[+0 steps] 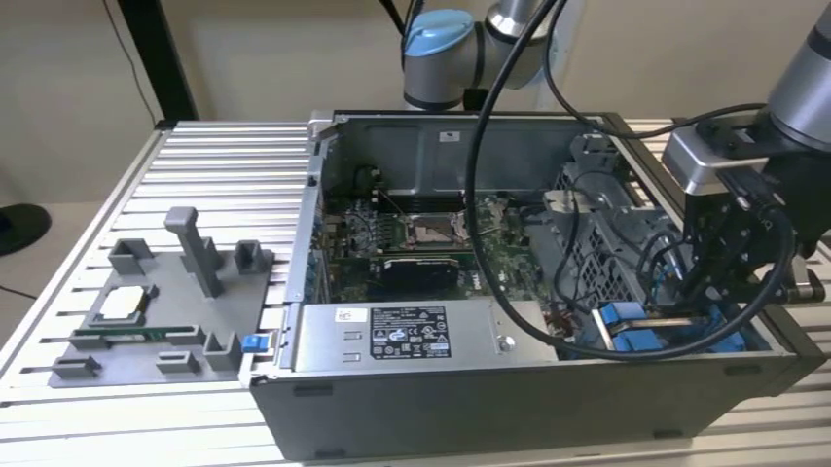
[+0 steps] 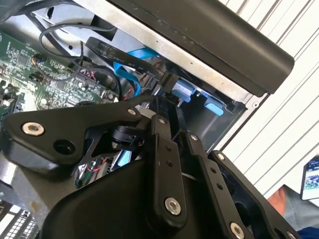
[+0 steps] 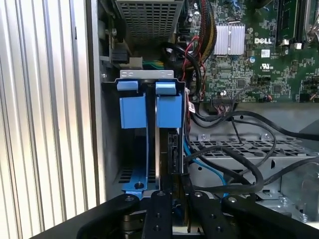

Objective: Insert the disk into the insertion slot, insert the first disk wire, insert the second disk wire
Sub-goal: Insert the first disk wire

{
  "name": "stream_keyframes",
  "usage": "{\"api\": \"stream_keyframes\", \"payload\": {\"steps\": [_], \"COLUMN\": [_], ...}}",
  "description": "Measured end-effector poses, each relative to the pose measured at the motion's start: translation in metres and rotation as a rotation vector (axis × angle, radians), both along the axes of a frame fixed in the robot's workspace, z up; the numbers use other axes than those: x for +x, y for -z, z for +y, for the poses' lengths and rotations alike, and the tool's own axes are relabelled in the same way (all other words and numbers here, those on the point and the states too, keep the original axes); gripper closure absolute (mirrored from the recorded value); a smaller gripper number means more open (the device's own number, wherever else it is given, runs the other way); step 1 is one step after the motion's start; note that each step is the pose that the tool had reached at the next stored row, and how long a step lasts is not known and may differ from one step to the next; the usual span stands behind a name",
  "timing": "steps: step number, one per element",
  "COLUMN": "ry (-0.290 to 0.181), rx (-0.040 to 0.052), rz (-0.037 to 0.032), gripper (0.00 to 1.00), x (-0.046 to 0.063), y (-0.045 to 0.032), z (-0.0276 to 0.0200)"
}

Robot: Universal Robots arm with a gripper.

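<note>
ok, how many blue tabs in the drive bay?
2 blue tabs, side by side: one against the case's outer wall, the other nearer the motherboard. Others may be hidden.

An open computer case (image 1: 520, 409) sits on the tabletop (image 1: 221, 156), with a parts tray (image 1: 156, 331) beside it toward the exterior view's left. Inside the case, the power-supply box (image 1: 403, 336) lies along the near wall and the motherboard (image 1: 415, 243) lies behind it. A perforated cage (image 1: 604, 243) stands toward the exterior view's right. The insertion slot (image 3: 132, 174) is in the near corner on that side. The disk (image 1: 672, 315) stands on edge in the slot, directly beneath the pincer (image 1: 711, 297). Loose cables (image 3: 234, 169) lie over the cage, just beside the slot.
</note>
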State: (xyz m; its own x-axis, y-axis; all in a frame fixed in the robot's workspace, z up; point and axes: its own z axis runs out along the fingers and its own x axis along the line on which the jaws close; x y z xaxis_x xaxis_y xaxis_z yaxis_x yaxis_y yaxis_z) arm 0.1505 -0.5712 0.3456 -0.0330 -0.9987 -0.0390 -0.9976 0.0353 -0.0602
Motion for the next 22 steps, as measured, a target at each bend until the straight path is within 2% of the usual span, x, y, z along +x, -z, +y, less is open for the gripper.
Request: {"api": "stream_keyframes", "payload": {"steps": [22], "ry": [0.000], "rx": [-0.0008], "rz": [-0.0013], "gripper": [1.00], "x": [-0.0020], "y": [0.0021], "z": [0.0015]}}
